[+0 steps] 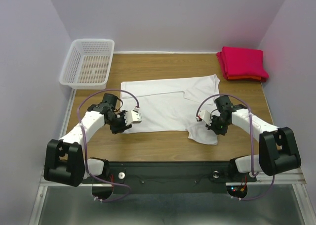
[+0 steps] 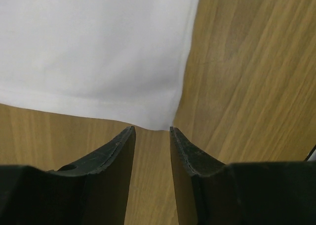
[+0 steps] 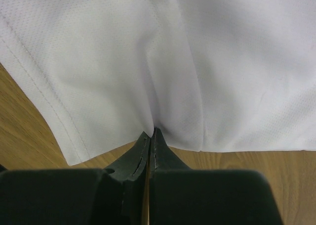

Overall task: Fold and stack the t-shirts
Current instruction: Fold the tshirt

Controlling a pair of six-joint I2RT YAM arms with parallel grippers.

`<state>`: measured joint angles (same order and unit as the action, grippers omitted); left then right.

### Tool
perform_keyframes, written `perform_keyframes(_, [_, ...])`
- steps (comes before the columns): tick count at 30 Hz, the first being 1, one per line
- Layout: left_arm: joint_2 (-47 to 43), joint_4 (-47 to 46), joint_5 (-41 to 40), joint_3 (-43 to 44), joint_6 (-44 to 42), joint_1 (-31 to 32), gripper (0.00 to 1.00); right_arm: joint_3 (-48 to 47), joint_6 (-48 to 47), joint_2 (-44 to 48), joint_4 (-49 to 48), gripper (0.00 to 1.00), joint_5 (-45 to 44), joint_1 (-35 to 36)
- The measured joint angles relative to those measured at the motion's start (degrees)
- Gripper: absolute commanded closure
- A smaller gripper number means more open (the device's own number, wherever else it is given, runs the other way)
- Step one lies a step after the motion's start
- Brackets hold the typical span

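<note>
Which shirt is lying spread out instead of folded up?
The white t-shirt, lying flat mid-table. The red t-shirts and the orange t-shirt under them sit folded in a stack at the far right corner.

basket (image 1: 69,70): white plastic lattice, far-left table corner | table (image 1: 158,139): wood-grain top | walls (image 1: 168,17): pale lilac

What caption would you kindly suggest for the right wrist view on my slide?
Right claw pinched shut on the hem of the white t-shirt, over the wooden table.

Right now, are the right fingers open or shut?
Shut on the white shirt: the right fingers meet at their tips, and the cloth's hem puckers there.
</note>
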<state>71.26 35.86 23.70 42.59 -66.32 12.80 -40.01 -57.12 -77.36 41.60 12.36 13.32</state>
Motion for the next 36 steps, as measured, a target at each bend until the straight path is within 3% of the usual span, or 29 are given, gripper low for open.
perform_keyframes(8, [2.49,-1.57,-2.1,-3.78,-0.76,1.36,0.55,-0.92,1.9,0.11,2.45,0.99,1.6,0.04])
perform_keyframes(13, [3.45,-4.24,-3.3,-5.05,-0.9,2.29,0.62,-2.21,2.73,0.11,3.82,1.0,1.99,0.22])
perform_keyframes(22, [3.76,-6.58,-4.48,-5.51,-2.21,2.54,1.0,-2.62,3.34,2.56,6.27,0.99,2.23,0.24])
perform_keyframes(36, [-1.73,-1.2,-4.13,-7.06,-3.3,1.6,1.0,-3.21,4.2,11.34,12.44,0.99,3.5,0.24])
